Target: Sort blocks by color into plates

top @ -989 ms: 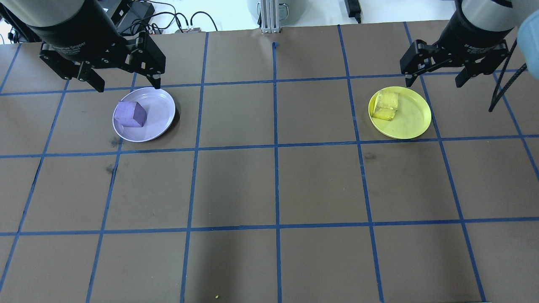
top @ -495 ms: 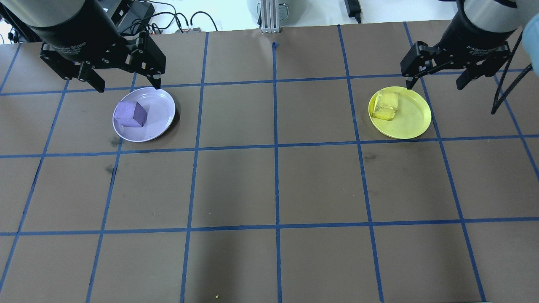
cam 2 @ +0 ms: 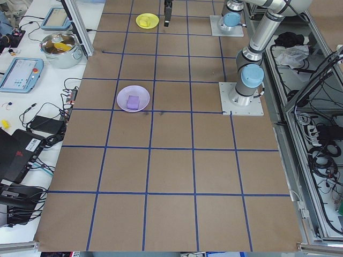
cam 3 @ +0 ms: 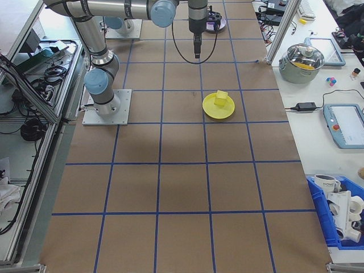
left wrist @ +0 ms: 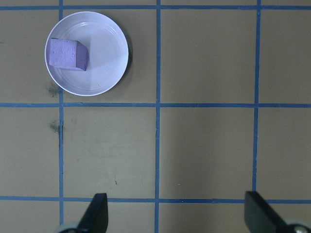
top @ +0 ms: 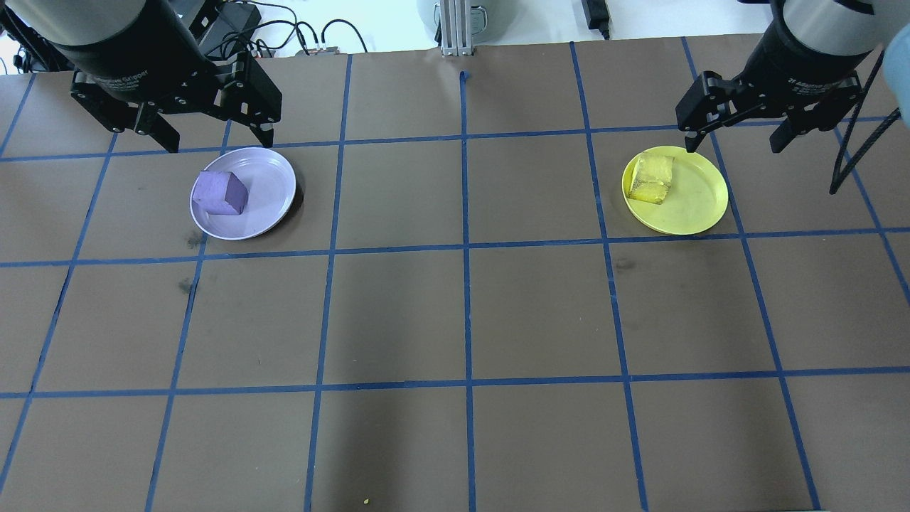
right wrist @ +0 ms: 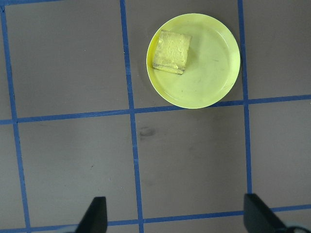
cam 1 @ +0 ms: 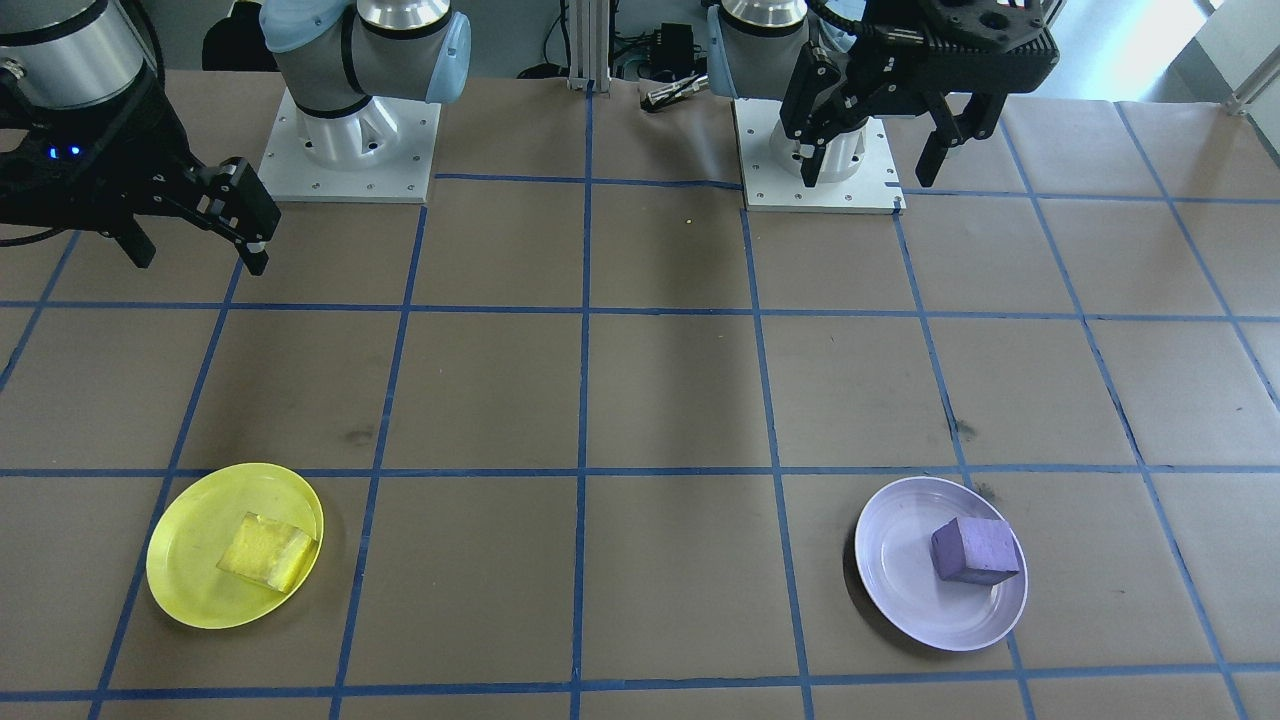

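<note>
The purple block point(top: 219, 193) is lying inside the lavender plate point(top: 266, 206), on the plate's left part in the overhead view, w/ one flat side turned toward the plate centre. It is a matte cube, much smaller than the plate. The yellow block point(top: 652, 178) is resting in the bright yellow plate point(top: 693, 210), close to its left rim and sitting a bit tilted. Both plates are round and shallow, lying flat on the desk, well apart from each other.
</note>
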